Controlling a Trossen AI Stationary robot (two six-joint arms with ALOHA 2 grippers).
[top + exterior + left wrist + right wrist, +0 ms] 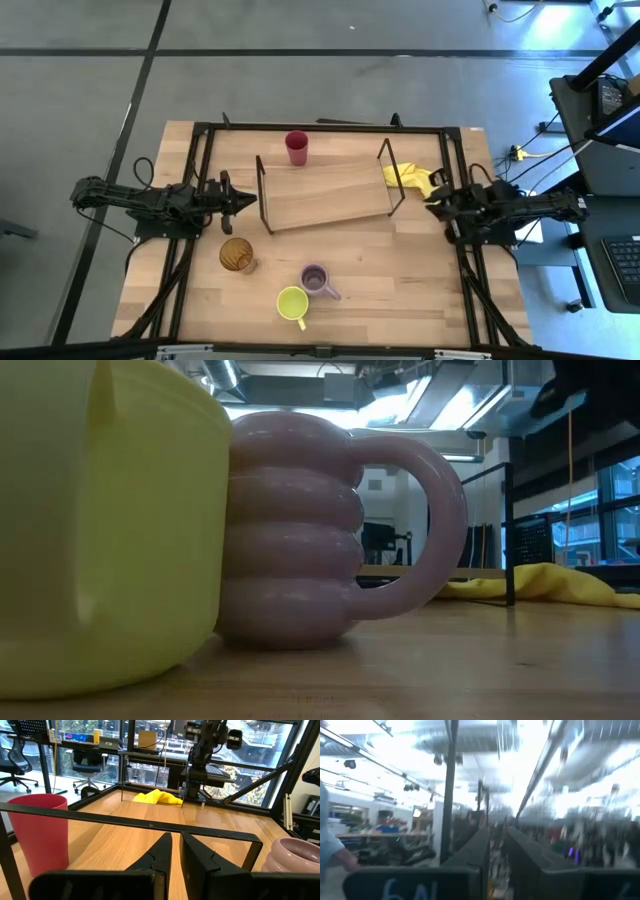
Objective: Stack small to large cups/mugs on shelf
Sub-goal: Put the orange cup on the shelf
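The shelf (325, 195), a light board with black wire ends, stands mid-table. The red cup (297, 147) stands upright at its far edge; on the board or on the table behind it, I cannot tell. The amber tumbler (237, 255), the pale purple mug (316, 280) and the yellow-green mug (292, 302) stand on the table on the shelf's near side. My left gripper (250, 200) is shut just outside the shelf's left wire end, with the red cup (37, 832) and the purple mug (295, 855) off to its sides. My right gripper (432, 205) is slightly open beside the shelf's right end.
A yellow cloth (420, 180) lies on the table by the shelf's right end, just far of my right gripper. Black rails (320, 127) frame the table. In the low view the yellow-green mug (100, 530) and the purple mug (300, 530) stand side by side, close to the camera.
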